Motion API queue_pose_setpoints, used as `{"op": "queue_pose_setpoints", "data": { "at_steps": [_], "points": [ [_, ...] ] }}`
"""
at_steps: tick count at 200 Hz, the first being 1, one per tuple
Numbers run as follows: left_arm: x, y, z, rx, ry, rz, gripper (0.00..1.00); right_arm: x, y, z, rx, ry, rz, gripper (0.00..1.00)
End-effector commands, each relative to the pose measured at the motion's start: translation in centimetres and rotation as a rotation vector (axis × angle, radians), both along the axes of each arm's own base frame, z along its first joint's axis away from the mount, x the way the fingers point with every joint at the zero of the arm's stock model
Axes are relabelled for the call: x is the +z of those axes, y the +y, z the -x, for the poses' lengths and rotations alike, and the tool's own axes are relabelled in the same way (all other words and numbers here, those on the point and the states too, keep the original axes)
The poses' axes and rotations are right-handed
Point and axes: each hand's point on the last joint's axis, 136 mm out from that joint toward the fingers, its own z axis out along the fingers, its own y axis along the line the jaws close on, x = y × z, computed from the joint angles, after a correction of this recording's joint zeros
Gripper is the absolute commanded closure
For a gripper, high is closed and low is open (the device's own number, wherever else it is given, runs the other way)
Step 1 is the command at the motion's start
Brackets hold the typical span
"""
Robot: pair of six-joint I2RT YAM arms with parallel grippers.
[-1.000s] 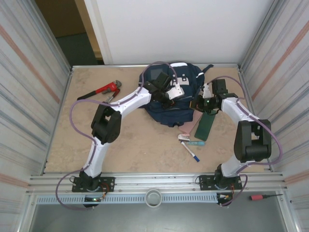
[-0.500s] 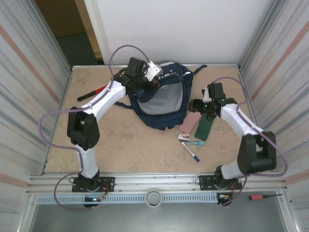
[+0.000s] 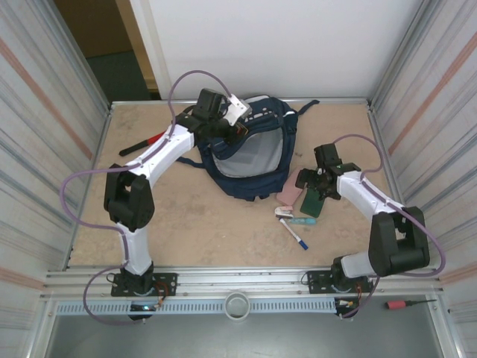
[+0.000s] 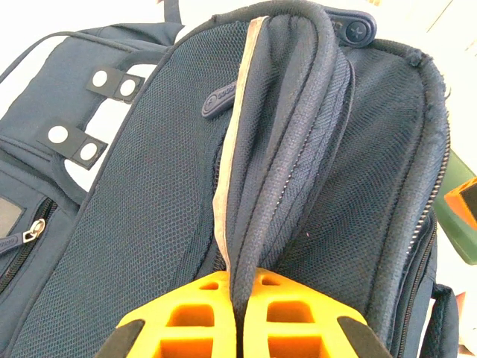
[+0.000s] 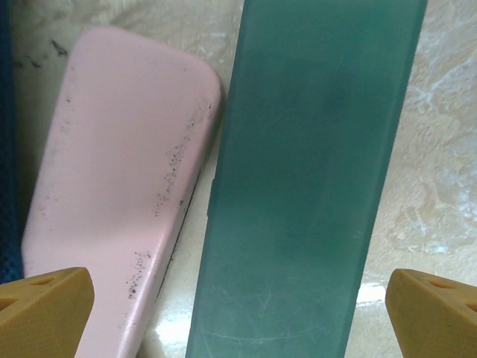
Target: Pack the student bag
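Left fingers (image 4: 186, 321) clamp the zippered rim of the student bag (image 3: 250, 160), propping its mouth open at the tabletop's (image 3: 194, 216) far middle (ready for loading). Right fingers (image 5: 45, 302) are spread wide over the green pencil case (image 5: 305, 171), beside a pink case (image 5: 119, 179).

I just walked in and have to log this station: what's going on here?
Two robot arms are packing a student bag at the back of the table. The left tool is shut on a fabric edge at the bag's mouth, holding it open. The right tool hangs open over a green case that lies beside a pink case on the table, right of the bag. Neither case is packed yet. Pens lie nearby.
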Motion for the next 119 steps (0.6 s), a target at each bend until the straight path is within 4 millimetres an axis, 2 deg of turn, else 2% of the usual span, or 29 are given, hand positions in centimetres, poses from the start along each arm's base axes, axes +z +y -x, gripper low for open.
{"op": "queue_pose_setpoints", "data": {
  "at_steps": [1,24,83,119],
  "points": [
    [3.3,-1.0,0.3,-0.041,-0.055,0.106,1.00,-1.5,-0.9,1.1,-0.053,0.052,0.040,0.01],
    [3.5,-1.1,0.4,-0.045,-0.055,0.115,1.00,-2.4,-0.9,1.7,-0.059,0.081,0.040,0.00],
    [3.2,-1.1,0.4,-0.045,-0.055,0.111,1.00,-3.7,-0.9,2.8,-0.077,0.122,0.024,0.07],
    [3.0,-1.1,0.3,-0.046,-0.054,0.109,1.00,-4.9,-0.9,2.9,-0.095,0.151,-0.016,0.19]
  ]
}}
